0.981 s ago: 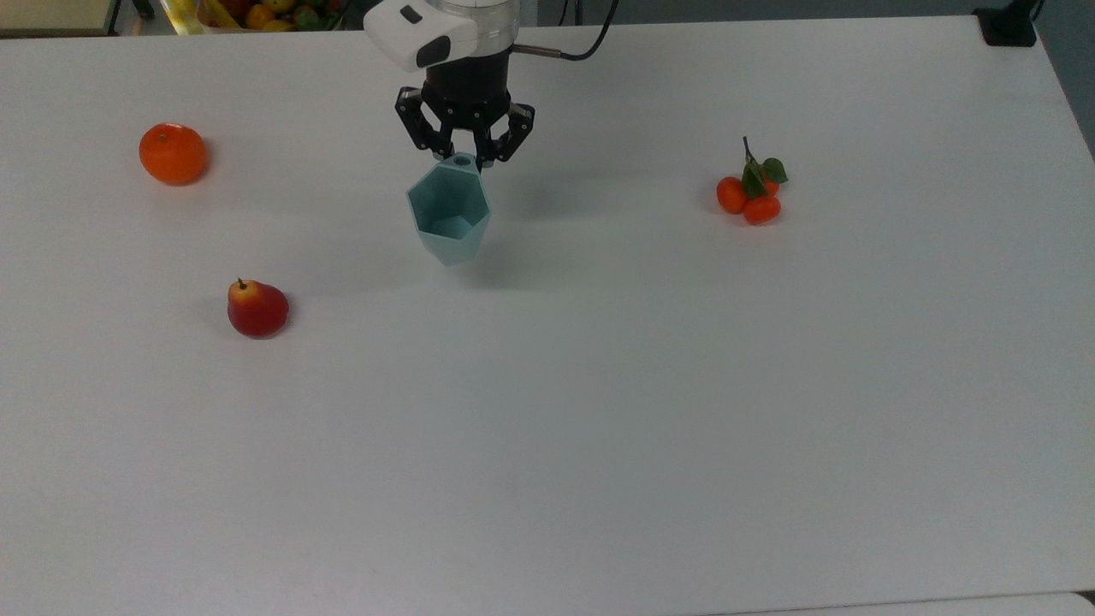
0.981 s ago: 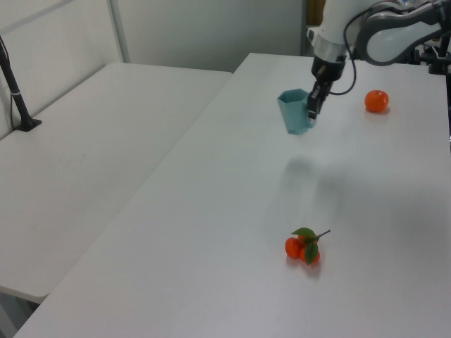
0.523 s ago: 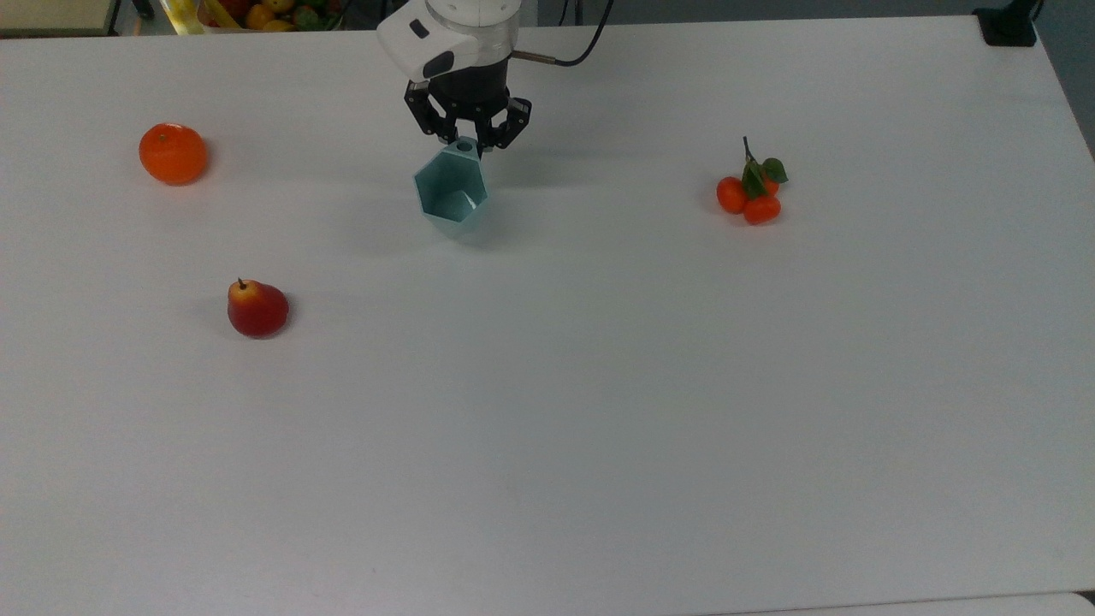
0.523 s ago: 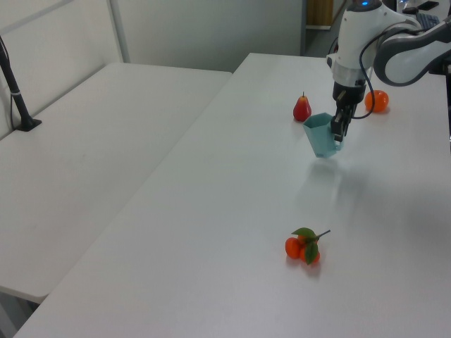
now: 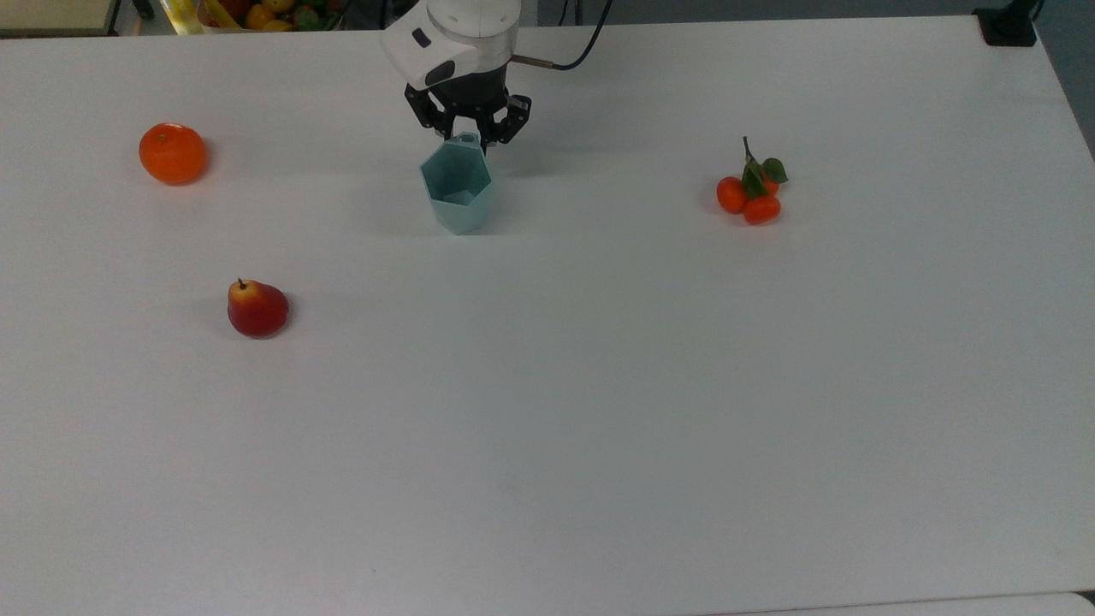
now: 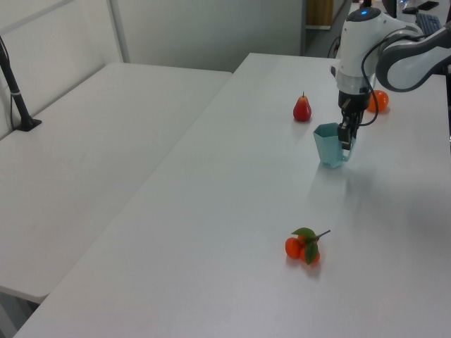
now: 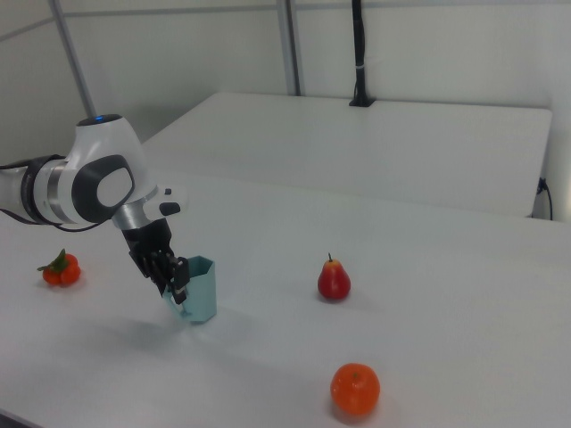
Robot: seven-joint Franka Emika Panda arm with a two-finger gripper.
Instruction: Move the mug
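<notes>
I am letting go of the mug [image 5: 458, 184], opening my gripper [image 5: 468, 137] at its handle; it stands far-centre on the table [image 5: 599, 411]. Setting-down step: next, finish letting go, lift clear.

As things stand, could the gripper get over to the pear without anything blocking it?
Probably yes, but not free-handed: the gripper is still letting go of the mug. Bare table lies between it and the pear; the orange sits off that line.

Bright, even overhead light; soft faint shadows; slightly hazy, bluish pictures.
</notes>
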